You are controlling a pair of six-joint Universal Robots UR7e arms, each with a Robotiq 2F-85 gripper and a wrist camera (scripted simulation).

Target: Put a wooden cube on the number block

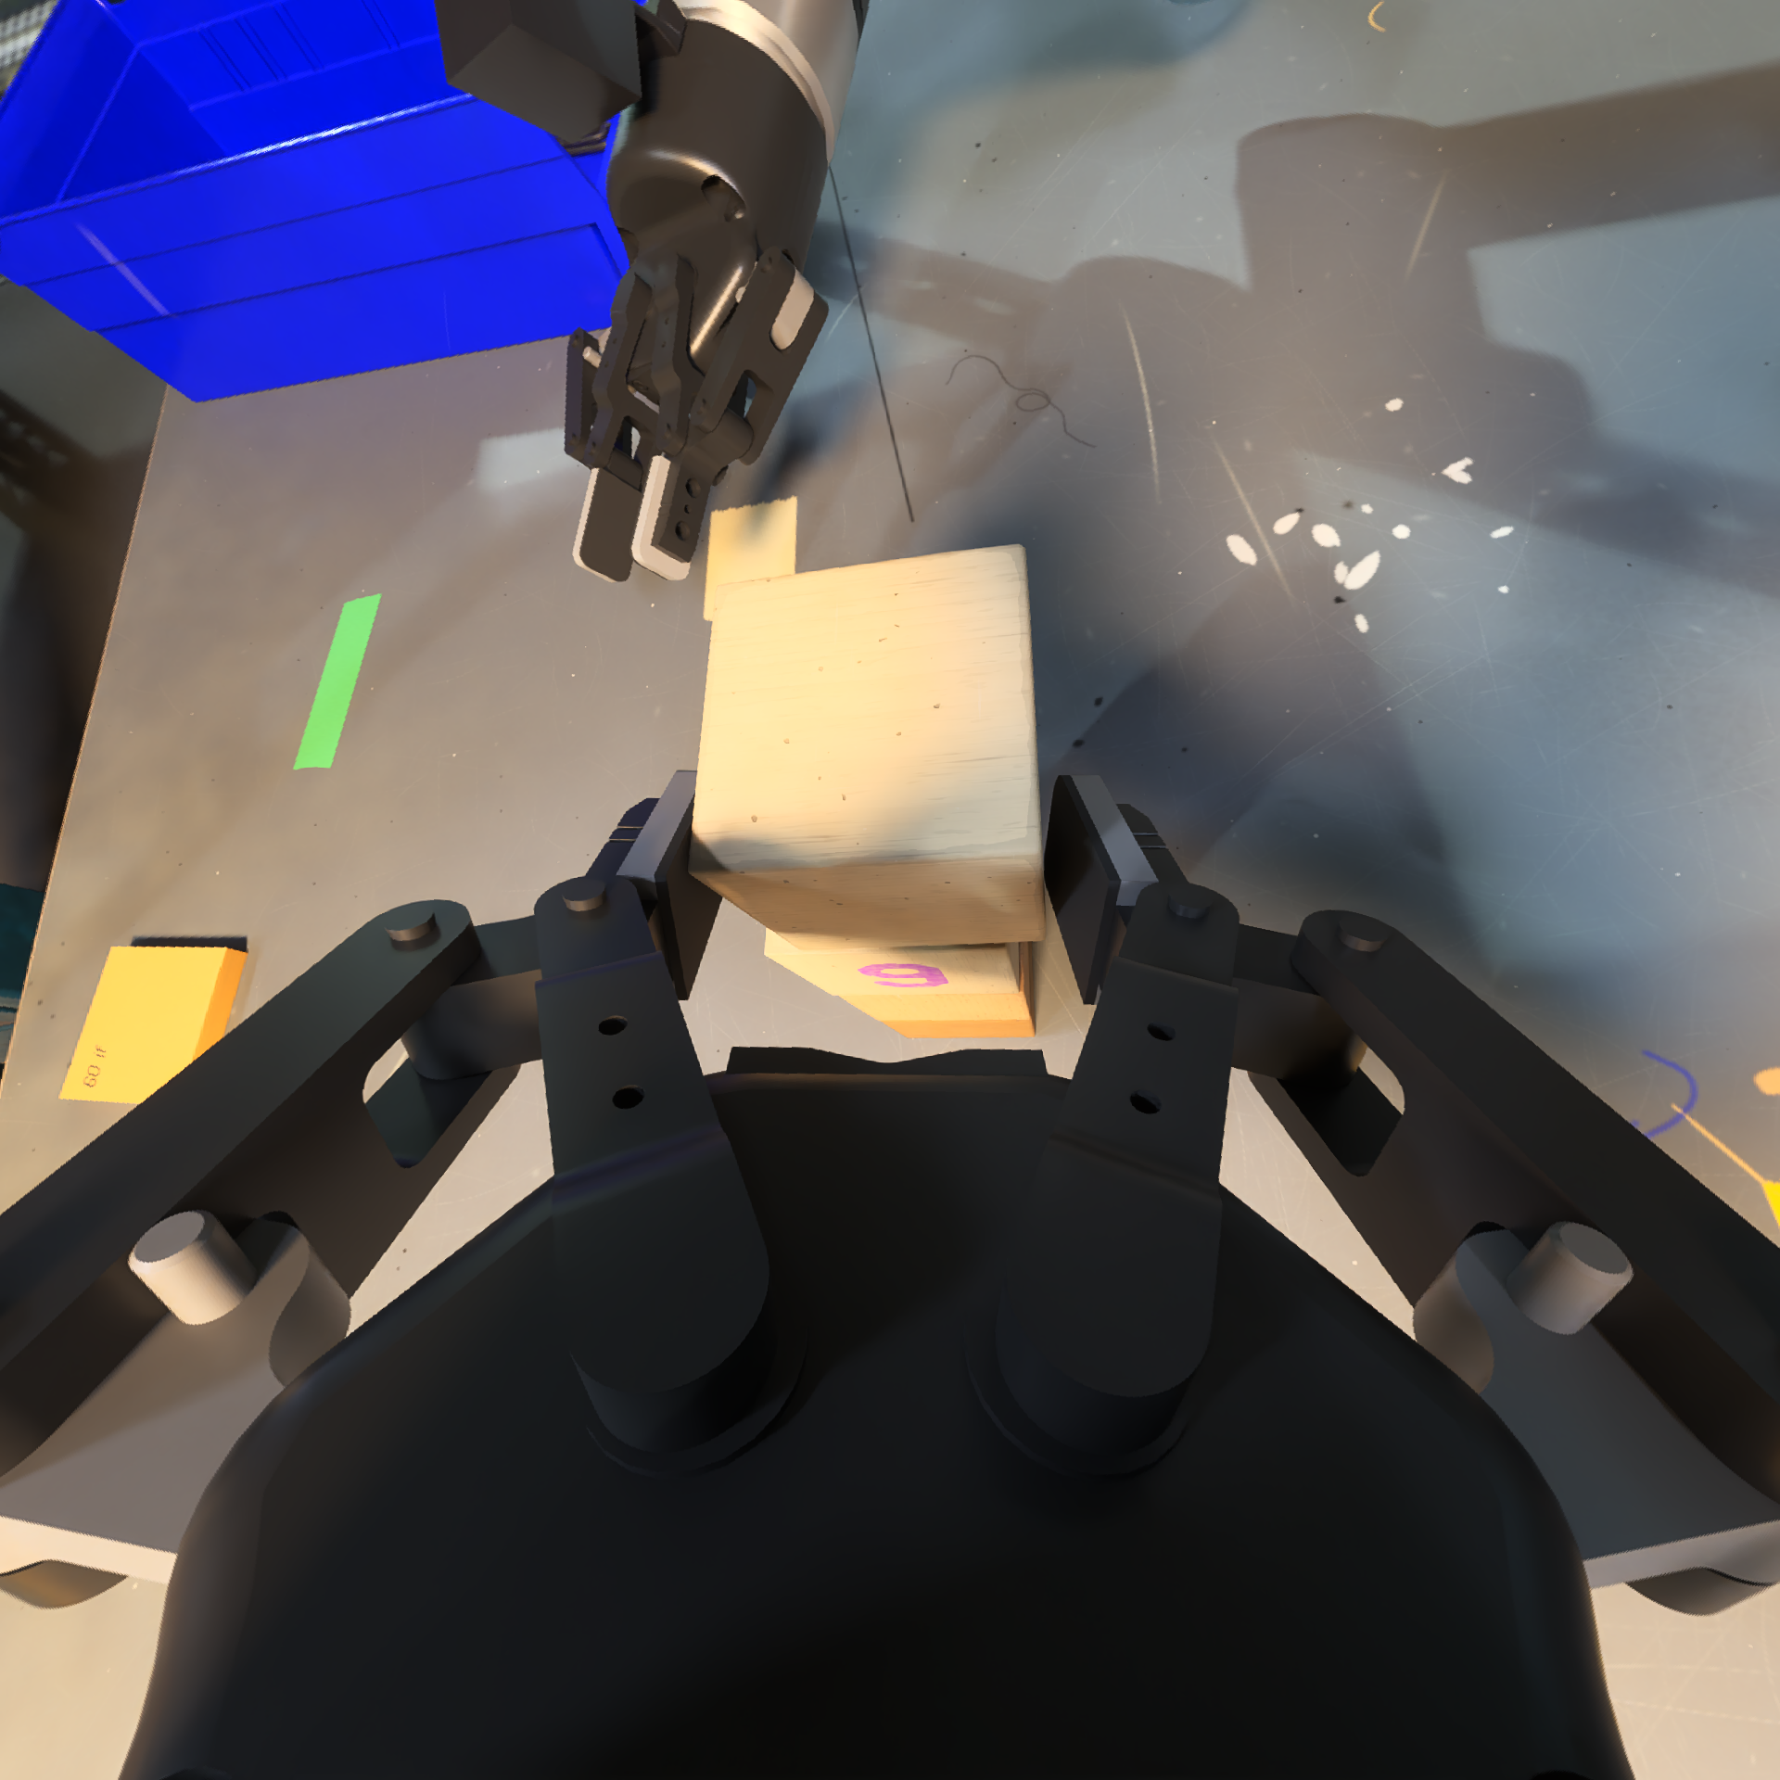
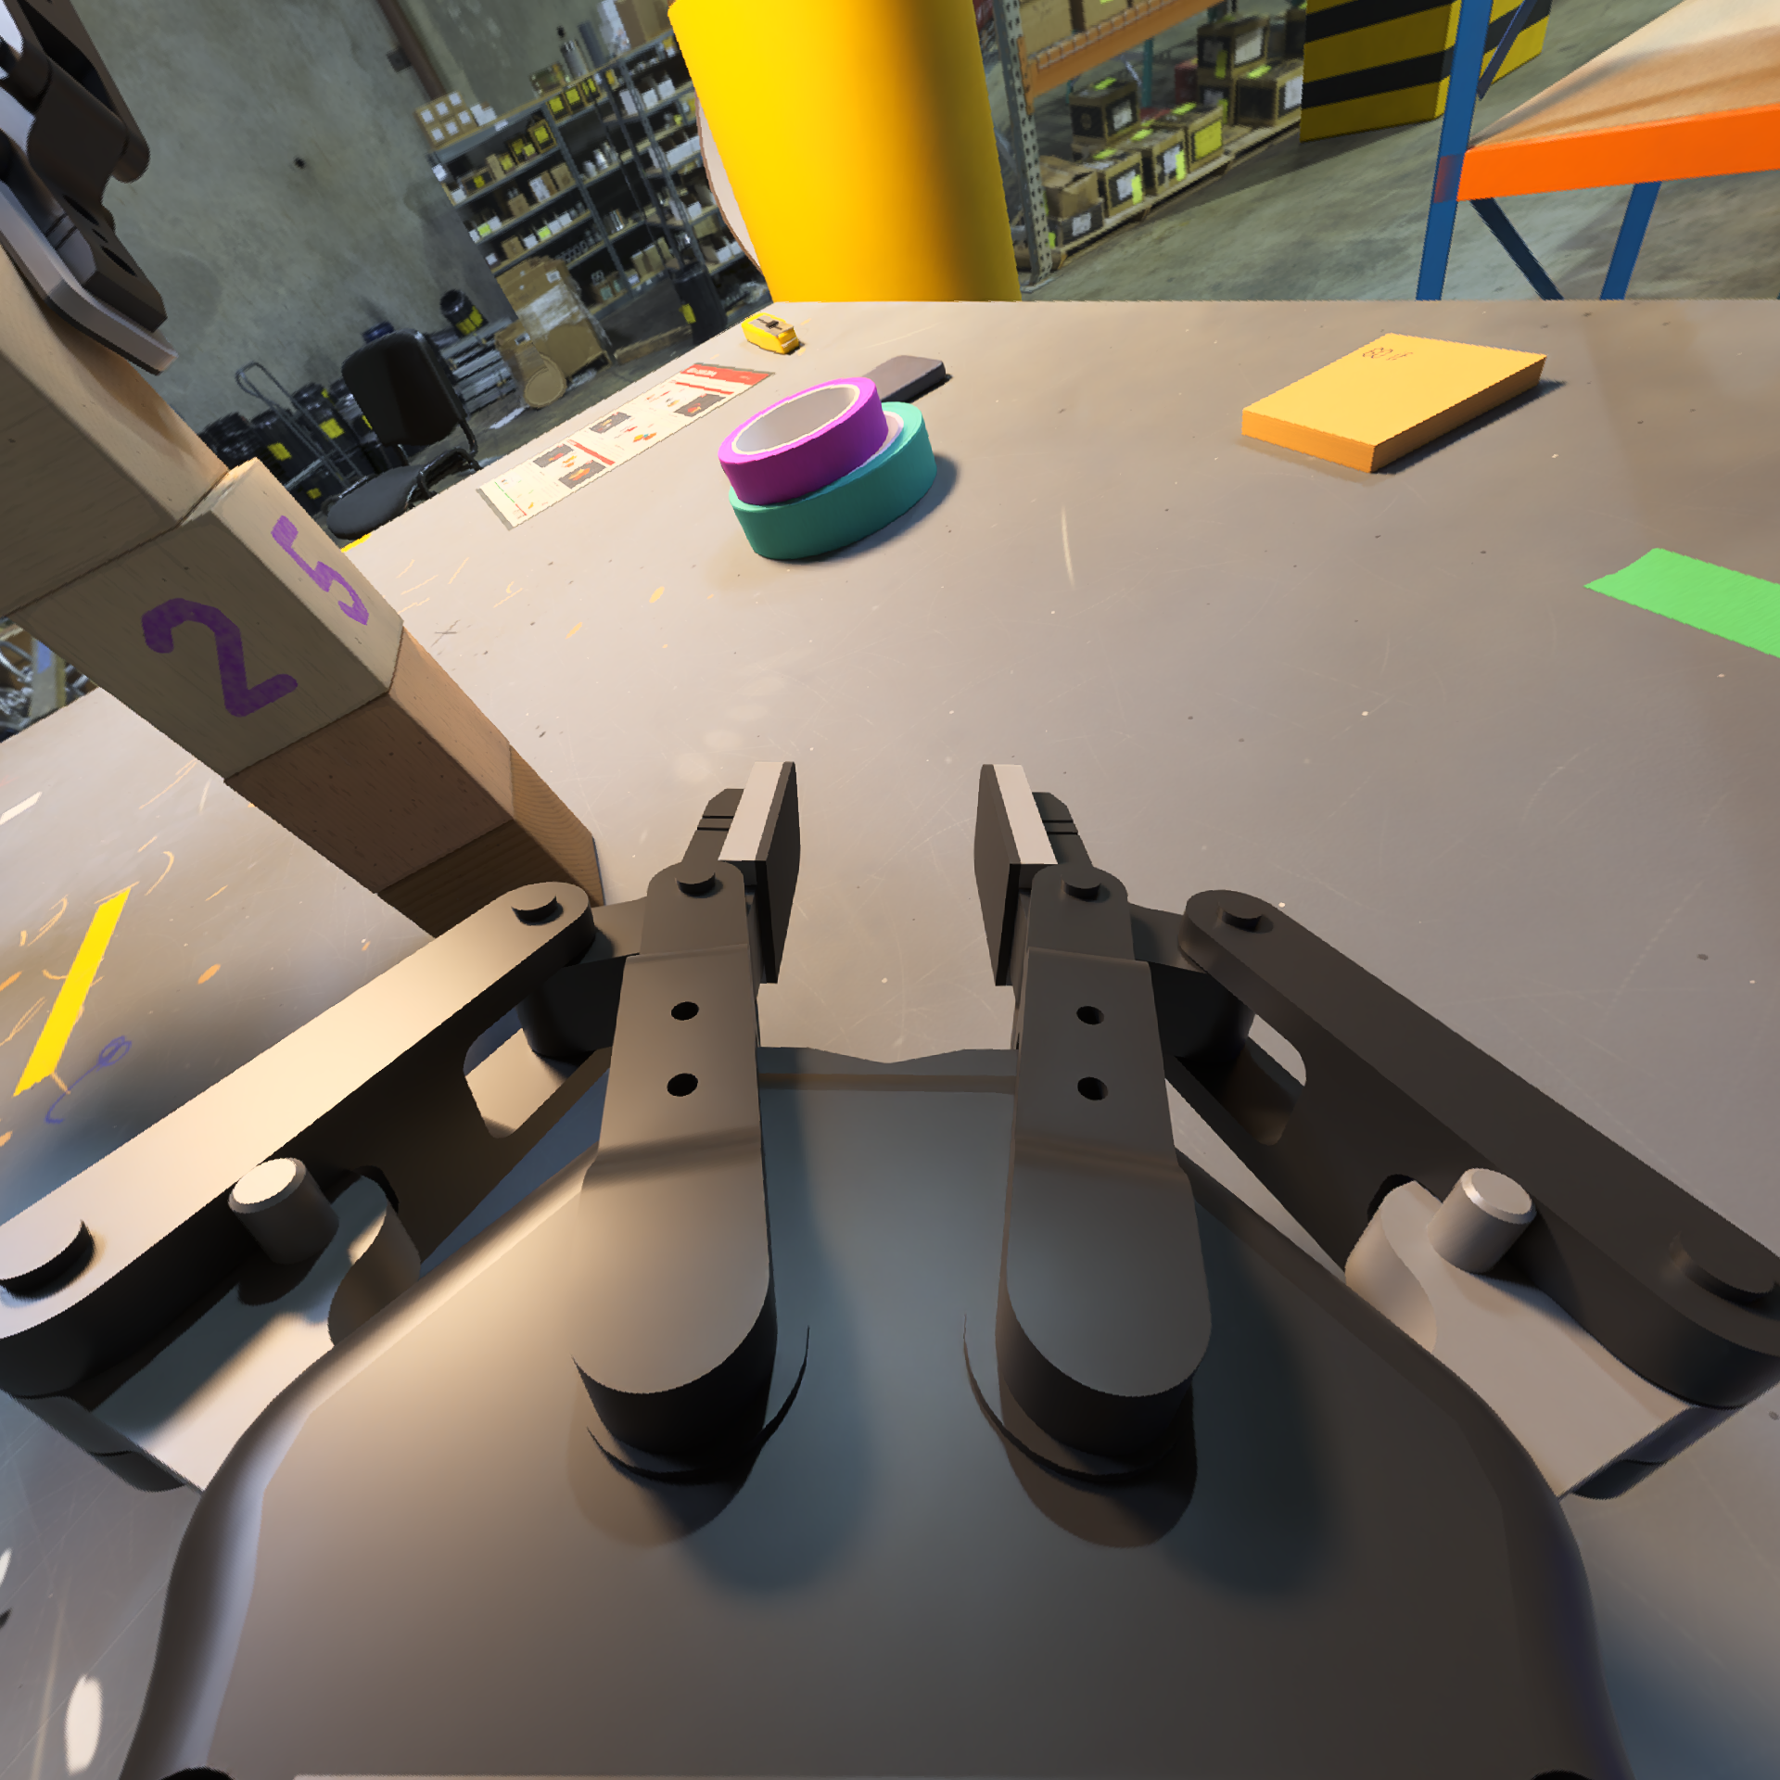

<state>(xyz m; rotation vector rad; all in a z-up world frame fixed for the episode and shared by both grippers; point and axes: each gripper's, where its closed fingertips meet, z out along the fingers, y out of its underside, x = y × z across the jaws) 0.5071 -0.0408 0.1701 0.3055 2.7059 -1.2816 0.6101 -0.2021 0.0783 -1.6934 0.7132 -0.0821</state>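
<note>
My left gripper (image 1: pixel 872 848) is shut on a plain wooden cube (image 1: pixel 867 732), one pad on each side face. The cube rests on the number block (image 1: pixel 915 992), which has purple digits and shows just under it. In the right wrist view the number block (image 2: pixel 222 655) sits in a leaning-looking stack, with the cube (image 2: pixel 87 462) above it and a plain wooden block (image 2: pixel 385 799) below. My right gripper (image 2: pixel 886 848) is open and empty, low over the table beside the stack's foot. It also shows in the left wrist view (image 1: pixel 631 539), just beyond the cube to the left.
A blue bin (image 1: pixel 289 212) stands at the far left. A green tape strip (image 1: pixel 335 684) and an orange pad (image 2: pixel 1387 400) lie on the grey table (image 2: pixel 1156 771). Purple and teal tape rolls (image 2: pixel 828 472), a leaflet (image 2: pixel 616 438) and a dark flat slab (image 2: pixel 905 374) lie farther off.
</note>
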